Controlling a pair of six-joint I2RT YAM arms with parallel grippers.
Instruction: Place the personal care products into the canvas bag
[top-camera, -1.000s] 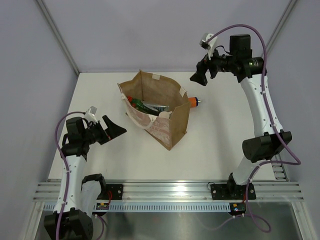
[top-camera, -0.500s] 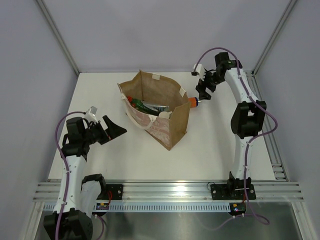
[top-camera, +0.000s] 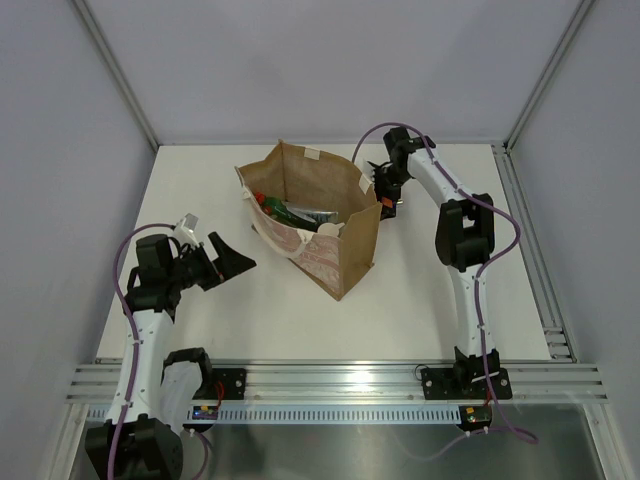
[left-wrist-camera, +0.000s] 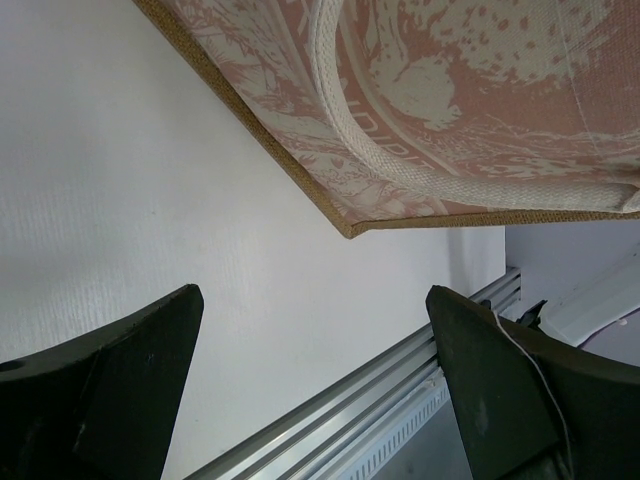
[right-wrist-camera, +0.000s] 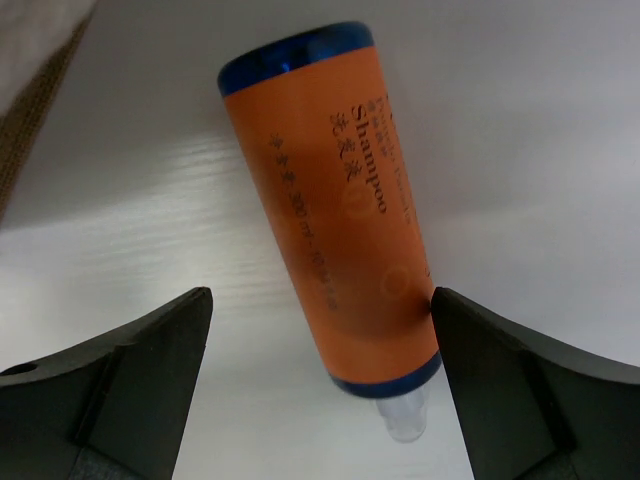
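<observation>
The right arm stretches far across the table (top-camera: 420, 290), its forearm angling left toward the far-right corner of the canvas bag (top-camera: 345, 255). The right gripper (top-camera: 387, 192) hangs low there, jaws spread wide and grasping nothing. The orange bottle (right-wrist-camera: 330, 210), a shampoo with blue bands at both ends, lies on its side on the table between the fingers, just beside the bag. The wrist view does not show whether one finger touches it.

The left arm is folded at the near left. The left gripper (top-camera: 232, 252) points right at the bag's reddish-patterned side and cream strap (left-wrist-camera: 328, 100), fully released and empty, well apart from the bag.

Inside the bag lie the green red-capped bottle (top-camera: 272, 207) and the silver-grey tube (top-camera: 318, 214).
</observation>
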